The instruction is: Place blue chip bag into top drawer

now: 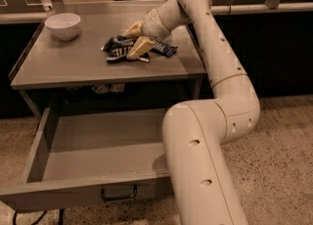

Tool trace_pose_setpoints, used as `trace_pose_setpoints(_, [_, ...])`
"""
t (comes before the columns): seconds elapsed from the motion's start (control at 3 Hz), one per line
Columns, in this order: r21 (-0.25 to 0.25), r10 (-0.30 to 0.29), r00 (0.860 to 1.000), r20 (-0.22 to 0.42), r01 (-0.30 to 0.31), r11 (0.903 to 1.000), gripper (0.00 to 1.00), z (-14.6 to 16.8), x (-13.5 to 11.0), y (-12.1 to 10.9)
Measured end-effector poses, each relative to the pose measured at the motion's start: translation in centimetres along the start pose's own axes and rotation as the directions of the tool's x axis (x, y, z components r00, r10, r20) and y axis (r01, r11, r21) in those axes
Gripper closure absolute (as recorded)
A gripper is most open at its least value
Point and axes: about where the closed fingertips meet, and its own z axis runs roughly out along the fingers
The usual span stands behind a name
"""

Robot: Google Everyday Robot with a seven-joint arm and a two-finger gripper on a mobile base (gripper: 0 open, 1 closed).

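The blue chip bag (117, 48) lies crumpled on the grey table top (58, 67), right of the middle. My gripper (135, 39) reaches down onto it from the right, one cream finger behind the bag and one (139, 48) in front, pressed in on its crumpled middle. The bag still rests on the table. The top drawer (73, 195) below is pulled wide open and holds nothing. Its dark bar handle (119, 193) is on the front panel.
A white bowl (62, 25) stands at the table's back left corner. My arm's large elbow (205, 160) hangs in front of the drawer's right end. A raised rail runs along the table's back. The speckled floor shows at right.
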Motion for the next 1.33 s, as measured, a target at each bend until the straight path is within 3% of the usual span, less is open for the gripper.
trace_pose_setpoints(0.33, [0.000,0.000,1.000,0.000,0.000,1.0000,0.89,0.0,0.0,0.0])
trace_pose_setpoints(0.67, [-0.005,-0.003,1.000,0.000,0.003,1.0000,1.00,0.3,-0.1,0.0])
trace_pose_setpoints(1.0, [-0.059,-0.006,1.000,-0.013,0.006,0.9982,1.00,-0.6,-0.5,1.7])
trace_pose_setpoints(1.33, [0.007,-0.037,0.999,-0.032,0.037,0.9993,1.00,-6.4,-2.0,2.9])
